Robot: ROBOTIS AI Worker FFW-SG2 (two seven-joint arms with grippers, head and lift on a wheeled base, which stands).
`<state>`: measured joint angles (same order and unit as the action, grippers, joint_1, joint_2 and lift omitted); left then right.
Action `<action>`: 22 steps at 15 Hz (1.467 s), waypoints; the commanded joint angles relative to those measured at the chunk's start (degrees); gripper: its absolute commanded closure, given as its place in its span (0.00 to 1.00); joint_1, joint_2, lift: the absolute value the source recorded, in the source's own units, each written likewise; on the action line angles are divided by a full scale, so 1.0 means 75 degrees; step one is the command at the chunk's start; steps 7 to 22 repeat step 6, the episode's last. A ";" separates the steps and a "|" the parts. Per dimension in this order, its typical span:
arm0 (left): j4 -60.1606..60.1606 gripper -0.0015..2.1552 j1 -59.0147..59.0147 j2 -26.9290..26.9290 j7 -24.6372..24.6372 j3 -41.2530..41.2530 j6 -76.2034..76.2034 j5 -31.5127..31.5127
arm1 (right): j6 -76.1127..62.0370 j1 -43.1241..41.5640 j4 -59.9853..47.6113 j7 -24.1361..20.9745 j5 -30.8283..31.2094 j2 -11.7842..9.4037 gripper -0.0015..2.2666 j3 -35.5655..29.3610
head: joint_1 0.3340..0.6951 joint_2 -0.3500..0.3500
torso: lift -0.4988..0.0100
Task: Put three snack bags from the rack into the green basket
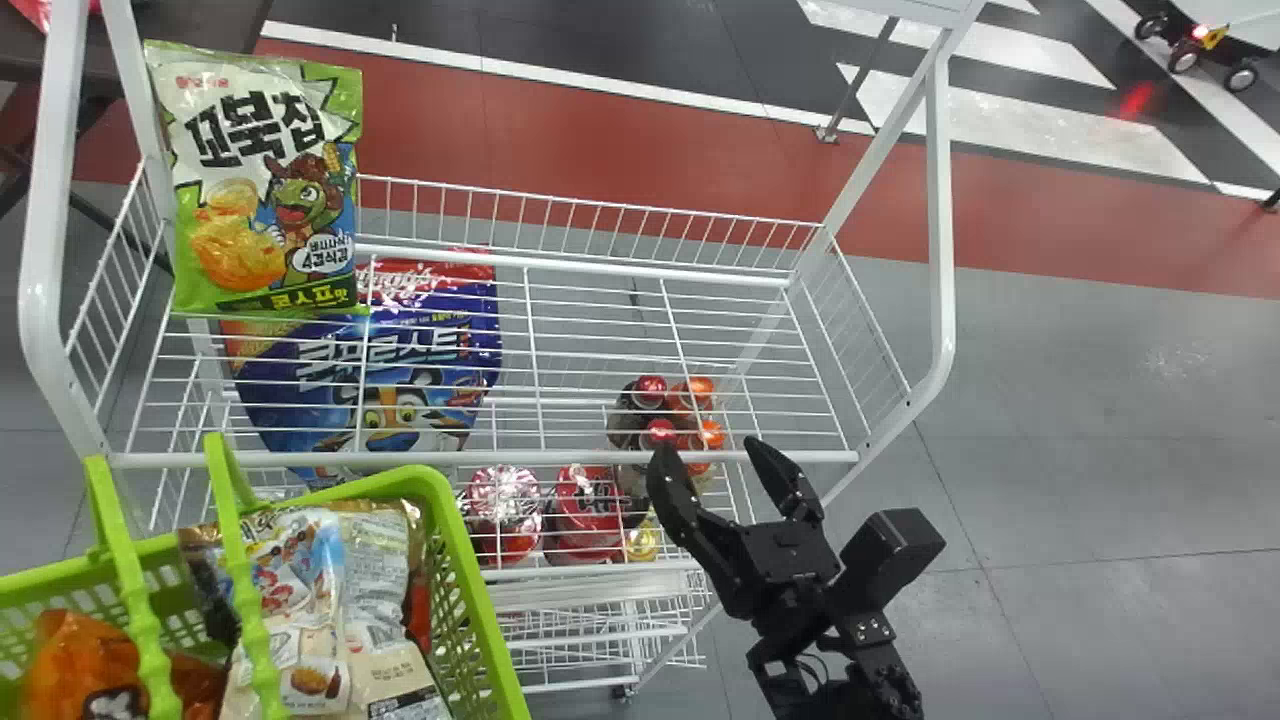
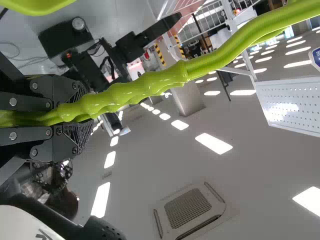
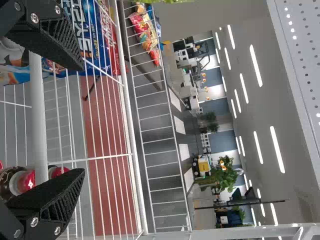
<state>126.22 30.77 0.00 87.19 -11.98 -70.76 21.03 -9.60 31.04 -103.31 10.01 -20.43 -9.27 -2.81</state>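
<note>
A: What lies behind the work?
B: A grey floor (image 1: 1100,400) crossed by a broad brick-red band (image 1: 650,150). On it stands a white metal rack (image 1: 940,230) with wire shelves.

A: And the right claw?
B: The right gripper (image 1: 715,455), two flat black fingers on a black arm, is spread wide beside the rack's front rail, toward its right end. I can't tell whether it touches the rail.

A: Where's the snack bag from there?
B: Well off to the claw's left and farther back: a green-and-white plastic snack bag (image 1: 265,180) with a cartoon turtle, upright at the left end of the top shelf. Nearer the claw, still on its left, a blue-and-red plastic bag (image 1: 300,380) lies below the top shelf's wires.

A: The basket?
B: Left of that claw and nearer us: a bright green plastic basket (image 1: 478,580), holding a shiny orange bag (image 1: 85,670) and a cream printed bag (image 1: 375,590).

A: And the left claw?
B: The left gripper (image 2: 85,120), black with ridged pads, is closed around the basket's knobbly green handle (image 2: 150,87), which runs out from between its fingers.
</note>
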 commanded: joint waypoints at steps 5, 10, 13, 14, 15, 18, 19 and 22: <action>0.0022 1.00 0.0034 0.0020 -0.0035 0.0038 -0.0006 -0.0015 | 0.0056 0.0045 -0.0053 0.0001 -0.0112 -0.0136 0.04 0.0105 | 1.00 0.00 | 0.98; 0.0022 1.00 0.0022 0.0020 -0.0058 0.0085 -0.0053 -0.0038 | 0.0032 0.0057 -0.0076 0.0001 -0.0147 -0.0171 0.04 0.0094 | 1.00 0.00 | 0.98; 0.0022 1.00 0.0022 0.0020 -0.0058 0.0085 -0.0053 -0.0038 | 0.0032 0.0057 -0.0076 0.0001 -0.0147 -0.0171 0.04 0.0094 | 1.00 0.00 | 0.98; 0.0022 1.00 0.0022 0.0020 -0.0058 0.0085 -0.0053 -0.0038 | 0.0032 0.0057 -0.0076 0.0001 -0.0147 -0.0171 0.04 0.0094 | 1.00 0.00 | 0.98; 0.0022 1.00 0.0022 0.0020 -0.0058 0.0085 -0.0053 -0.0038 | 0.0032 0.0057 -0.0076 0.0001 -0.0147 -0.0171 0.04 0.0094 | 1.00 0.00 | 0.98; 0.0022 1.00 0.0022 0.0020 -0.0058 0.0085 -0.0053 -0.0038 | 0.0032 0.0057 -0.0076 0.0001 -0.0147 -0.0171 0.04 0.0094 | 1.00 0.00 | 0.98; 0.0022 1.00 0.0022 0.0020 -0.0058 0.0085 -0.0053 -0.0038 | 0.0032 0.0057 -0.0076 0.0001 -0.0147 -0.0171 0.04 0.0094 | 1.00 0.00 | 0.98; 0.0022 1.00 0.0022 0.0020 -0.0058 0.0085 -0.0053 -0.0038 | 0.0032 0.0057 -0.0076 0.0001 -0.0147 -0.0171 0.04 0.0094 | 1.00 0.00 | 0.98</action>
